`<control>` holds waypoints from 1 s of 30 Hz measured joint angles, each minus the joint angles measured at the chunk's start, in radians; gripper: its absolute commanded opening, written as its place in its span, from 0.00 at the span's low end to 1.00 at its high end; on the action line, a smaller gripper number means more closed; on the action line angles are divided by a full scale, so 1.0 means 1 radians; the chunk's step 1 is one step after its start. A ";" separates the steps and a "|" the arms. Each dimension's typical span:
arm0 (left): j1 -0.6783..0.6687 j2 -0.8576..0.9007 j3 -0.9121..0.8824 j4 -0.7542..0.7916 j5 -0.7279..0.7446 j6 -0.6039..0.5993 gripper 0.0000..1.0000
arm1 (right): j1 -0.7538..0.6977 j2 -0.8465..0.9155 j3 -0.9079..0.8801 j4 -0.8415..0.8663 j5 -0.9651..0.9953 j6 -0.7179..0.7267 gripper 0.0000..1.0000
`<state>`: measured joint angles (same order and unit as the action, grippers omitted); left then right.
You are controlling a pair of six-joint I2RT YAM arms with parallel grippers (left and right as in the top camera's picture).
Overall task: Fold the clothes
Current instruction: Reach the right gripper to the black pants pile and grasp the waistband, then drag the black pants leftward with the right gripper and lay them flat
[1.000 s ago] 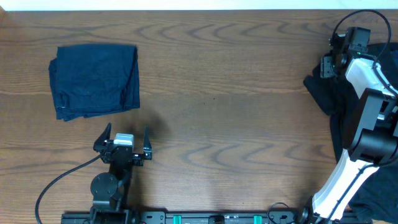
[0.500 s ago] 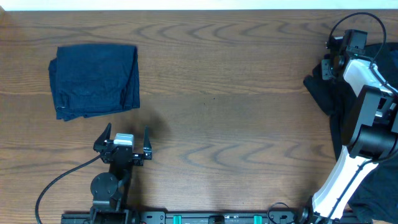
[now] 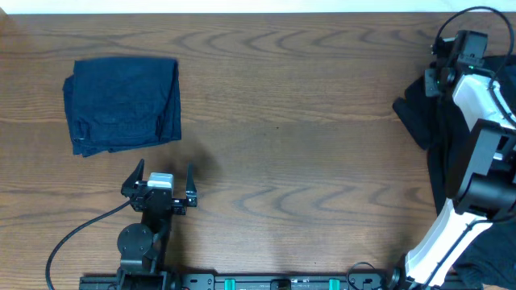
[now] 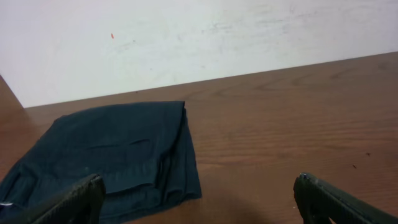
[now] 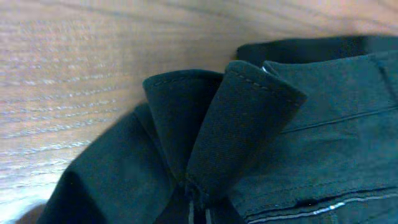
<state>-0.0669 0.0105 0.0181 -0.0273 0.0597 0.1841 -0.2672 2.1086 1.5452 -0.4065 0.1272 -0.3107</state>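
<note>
R gripper [image 3: 435,79] has shifted toward the far edge, clenched on a fold of black garment [image 5: 249,118] at right edge. L gripper [image 3: 164,171] spread wide, nr near edge. Navy garment [image 3: 122,105] folded, far-left corner.

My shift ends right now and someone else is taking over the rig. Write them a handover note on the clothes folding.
Left gripper: open and empty, near the front left of the wooden table, apart from the clothes.
Right gripper: appears shut on a raised fold of the black fabric garment at the table's far right edge.
Navy blue fabric garment: lies flat at the far left.
Done: the navy garment is folded.
Left: the black garment is crumpled and partly hidden under the right arm. It probably needs spreading out on the open wood before folding.
</note>
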 measured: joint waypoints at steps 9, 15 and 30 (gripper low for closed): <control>0.000 0.000 0.000 0.000 0.000 0.000 0.98 | 0.013 -0.106 -0.002 -0.053 -0.006 0.019 0.01; 0.000 0.000 0.000 0.000 0.000 0.000 0.98 | 0.134 -0.293 -0.002 -0.112 -0.072 0.068 0.01; 0.000 0.000 0.000 0.000 0.000 0.000 0.98 | 0.750 -0.312 0.000 -0.355 -0.187 0.327 0.02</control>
<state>-0.0669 0.0105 0.0181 -0.0273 0.0597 0.1841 0.4828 1.7966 1.5448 -0.7616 -0.0593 0.0162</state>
